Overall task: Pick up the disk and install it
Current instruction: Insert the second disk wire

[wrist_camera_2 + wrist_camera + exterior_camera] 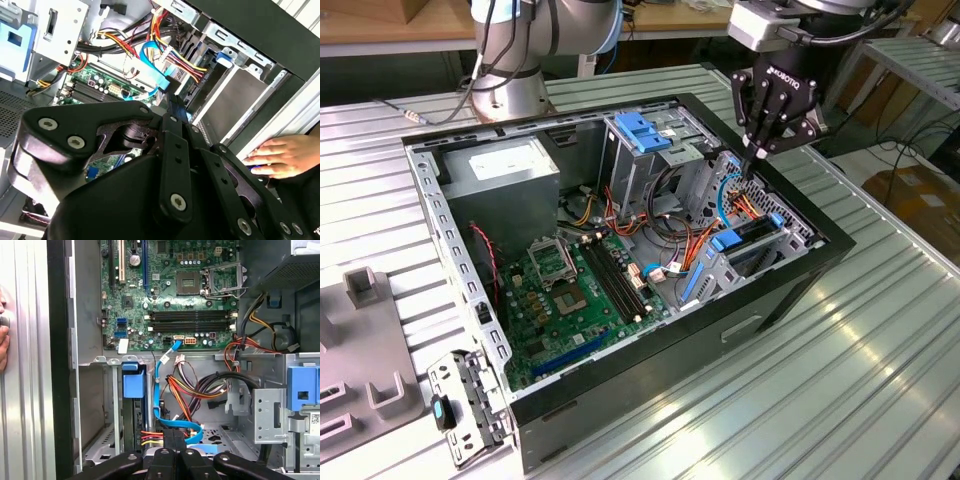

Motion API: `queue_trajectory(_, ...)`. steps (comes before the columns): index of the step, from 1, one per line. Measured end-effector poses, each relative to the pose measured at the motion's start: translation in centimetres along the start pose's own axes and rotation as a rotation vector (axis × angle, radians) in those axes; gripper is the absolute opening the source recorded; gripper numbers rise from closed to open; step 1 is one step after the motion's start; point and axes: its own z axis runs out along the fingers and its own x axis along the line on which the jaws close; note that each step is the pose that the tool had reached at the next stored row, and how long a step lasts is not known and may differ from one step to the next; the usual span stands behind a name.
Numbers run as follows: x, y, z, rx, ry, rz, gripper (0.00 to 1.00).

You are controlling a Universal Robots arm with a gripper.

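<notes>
The disk (pixel 750 243) stands on edge in the drive bay of the open computer case (pixel 620 385), at the exterior view's right, with its blue carrier frame showing at both ends. In the first wrist view the disk (pixel 133 390) shows as a dark slab under a blue tab. My gripper (pixel 753 168) hangs just above the bay's far end, fingers pressed together, and I see nothing held between them. In the first wrist view the gripper (pixel 172 436) sits by the blue data cable (pixel 165 412) and the coloured wires behind the disk. The second wrist view shows the gripper (pixel 175 104) pointing at that cable (pixel 156 67).
A blue latch piece (pixel 642 131) tops the grey drive cage in the middle of the case. The motherboard (pixel 575 295) lies on the case floor, with loose cable bundles (pixel 200 387) beside the bay. A person's hand (pixel 282 156) rests on the table beside the case.
</notes>
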Motion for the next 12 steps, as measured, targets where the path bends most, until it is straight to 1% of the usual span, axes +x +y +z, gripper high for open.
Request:
queue_trajectory(4, -0.43, -0.16, 0.09, 0.0000, 0.0010, 0.000, 0.11)
queue_trajectory(6, -0.64, -0.33, 0.19, 0.0000, 0.0044, 0.000, 0.11)
queue_trajectory(7, -0.76, -0.43, 0.31, 0.0000, 0.0073, -0.001, 0.17)
queue_trajectory(8, -0.80, -0.47, 0.45, 0.0001, 0.0072, 0.000, 0.17)
queue_trajectory(9, -0.85, -0.52, 0.60, 0.0000, 0.0072, 0.000, 0.24)
queue_trajectory(11, -0.93, -0.58, 0.74, 0.0000, 0.0079, 0.000, 0.24)
queue_trajectory(12, -0.98, -0.59, 0.78, 0.0000, 0.0109, 0.000, 0.24)
